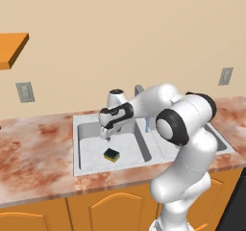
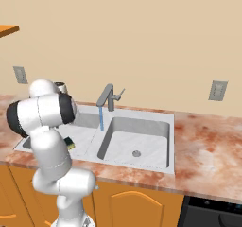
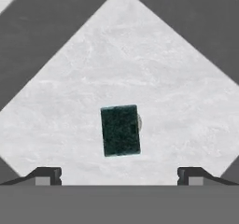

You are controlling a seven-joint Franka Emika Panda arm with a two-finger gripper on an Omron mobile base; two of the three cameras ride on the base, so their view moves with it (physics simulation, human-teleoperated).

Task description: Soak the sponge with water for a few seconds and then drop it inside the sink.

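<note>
Yellow with a dark green top, the sponge lies flat on the floor of the left basin of the sink, green side up, free of any grip. The gripper hangs above it with its fingers spread wide and holding nothing. A thin blue stream of water runs from the faucet, to the right of the sponge.

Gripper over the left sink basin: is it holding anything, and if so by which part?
Nothing is held. The gripper is open above the sponge, which lies free on the floor of the sink.
</note>
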